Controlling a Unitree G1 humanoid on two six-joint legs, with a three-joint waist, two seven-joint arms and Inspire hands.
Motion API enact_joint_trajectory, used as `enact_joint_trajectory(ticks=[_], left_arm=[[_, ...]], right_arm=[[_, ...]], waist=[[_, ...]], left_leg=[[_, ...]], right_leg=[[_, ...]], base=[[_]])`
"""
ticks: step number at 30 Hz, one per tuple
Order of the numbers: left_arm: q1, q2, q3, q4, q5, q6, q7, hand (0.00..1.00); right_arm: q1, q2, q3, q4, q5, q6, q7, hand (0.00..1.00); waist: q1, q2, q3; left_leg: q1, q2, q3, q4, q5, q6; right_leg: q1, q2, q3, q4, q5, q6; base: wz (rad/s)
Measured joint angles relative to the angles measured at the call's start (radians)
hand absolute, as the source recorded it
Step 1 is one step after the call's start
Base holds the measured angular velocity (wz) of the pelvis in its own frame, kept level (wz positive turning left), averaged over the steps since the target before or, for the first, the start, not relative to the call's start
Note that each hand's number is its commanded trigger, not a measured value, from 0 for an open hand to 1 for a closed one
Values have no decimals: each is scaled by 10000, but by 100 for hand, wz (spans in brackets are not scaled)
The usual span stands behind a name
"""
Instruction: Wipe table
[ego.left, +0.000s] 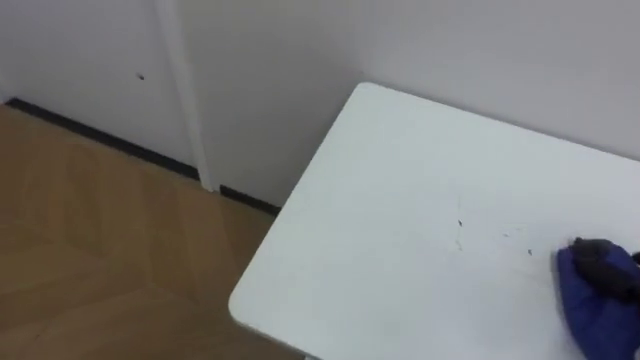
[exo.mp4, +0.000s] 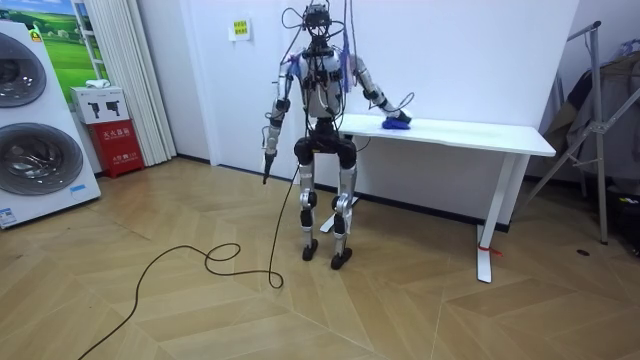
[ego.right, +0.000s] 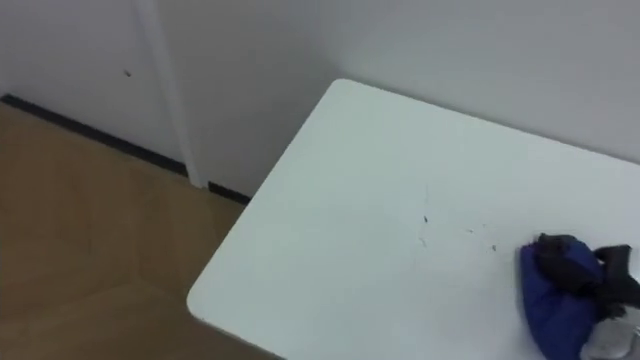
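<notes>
**Inspector:** Item 1, the right hand?

**Assistant:** The right hand (ego.right: 608, 272) is on the white table (ego.left: 400, 250). Its dark fingers (ego.left: 603, 266) are curled over a bunched blue cloth (ego.right: 548, 300) and clamp it. The cloth sits under and around those fingers, touching the tabletop.

**Inspector:** Why bunched?

**Assistant:** My judgement: a wad gives the fingers something to grip and press down through, so it should not slip in a stroke.

**Inspector:** Item 2, soiling?

**Assistant:** A few small dark specks (ego.left: 460, 224) lie just beyond the fingertips, toward the robot's left. The table's bare corner is well past them.

**Inspector:** Item 3, the other hand?

**Assistant:** The left hand (exo.mp4: 268, 150) hangs at the robot's side, apart from the table. The robot stands at the table's end.

**Inspector:** Finding?

**Assistant:** With specks on the surface, I rate the wiping incomplete. The next stroke should carry the cloth leftward across them under downward pressure.
</notes>
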Motion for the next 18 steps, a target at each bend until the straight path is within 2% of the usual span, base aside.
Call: enact_joint_trajectory(ticks=[1, 2, 3, 5, 6, 7, 8, 9, 10, 12, 15, 16, 18], left_arm=[[-134, -48, -291, 64, -9, 17, 1, 0], [-317, -135, -545, 204, -25, 32, 2, 0], [-413, -189, -612, 287, -24, 34, 2, 0], [-708, -325, -702, 584, -26, 54, 1, 0], [-798, -327, -761, 694, -71, 72, 2, 0], [-838, -325, -792, 722, -98, 103, 3, 0], [-950, -319, -859, 734, -225, 174, 3, 0], [-1083, -326, -883, 728, -267, 196, 3, 0], [-1107, -326, -911, 727, -280, 196, 3, 0], [-907, -348, -910, 676, -462, 236, 9, 0], [-506, -349, -892, 639, -424, 405, 75, 0], [-449, -351, -880, 630, -417, 443, 134, 0], [12, -406, -497, 311, -327, 414, 162, 0]], right_arm=[[-72, 82, 222, -210, 13, 257, -130, 100], [-204, 264, 512, -500, 10, 596, -325, 100], [-297, 459, 653, -726, -4, 772, -344, 100], [-633, 1200, 1724, -2307, -780, 1389, -5, 100], [-939, 1661, 2541, -3137, -1122, 1478, 208, 100], [-1222, 1879, 2982, -3389, -1249, 1453, 300, 100], [-1731, 2262, 3693, -3710, -1592, 1327, 464, 100], [-2081, 2410, 4076, -3937, -1949, 1136, 625, 100], [-2228, 2422, 4208, -3996, -2082, 995, 697, 100], [-2381, 2418, 4345, -4122, -2634, 717, 740, 100], [-2084, 2257, 4243, -3389, -3014, 497, 528, 100], [-1608, 2207, 3803, -2863, -2804, 274, 359, 100], [-726, 2193, 2974, -2782, -2373, -496, -322, 100]], waist=[[105, 106, 24], [410, 180, 64], [539, 209, 86], [914, 239, 101], [1097, 278, 130], [1123, 322, 179], [1181, 249, 259], [1458, 226, 325], [1563, 210, 341], [1694, 172, 306], [1564, 136, 288], [1528, 127, 286], [1196, 85, 236]], left_leg=[[17, 57, 171, 64, -40, -29], [34, 154, 439, 102, -57, -64], [15, 195, 539, 121, -56, -74], [-128, 341, 850, 114, 21, -192], [-163, 408, 970, 102, 81, -244], [-179, 455, 978, 103, 119, -259], [-238, 492, 949, 79, 191, -292], [-341, 497, 872, 37, 256, -340], [-377, 494, 782, 40, 290, -345], [-479, 393, 374, -9, 377, -334], [-482, 271, 60, -63, 378, -308], [-474, 232, 4, -59, 381, -290], [-271, 122, -36, -96, 383, -286]], right_leg=[[-41, 35, 148, 10, 31, -67], [-154, 79, 365, 62, 76, -139], [-244, 107, 485, 141, 89, -160], [-736, 158, 819, 228, 51, -230], [-960, 232, 999, 348, 53, -299], [-980, 270, 1011, 341, 71, -332], [-1053, 317, 993, 343, 78, -404], [-1120, 352, 963, 294, 102, -468], [-1130, 362, 942, 266, 110, -495], [-1025, 303, 543, 135, 122, -567], [-865, 220, 159, 123, 55, -513], [-776, 195, 116, 114, 36, -481], [-475, 99, 23, -36, -25, -379]], base=[[-51], [-61], [-69], [-64], [-47], [-19], [10], [23], [47], [62], [44], [43], [27]])
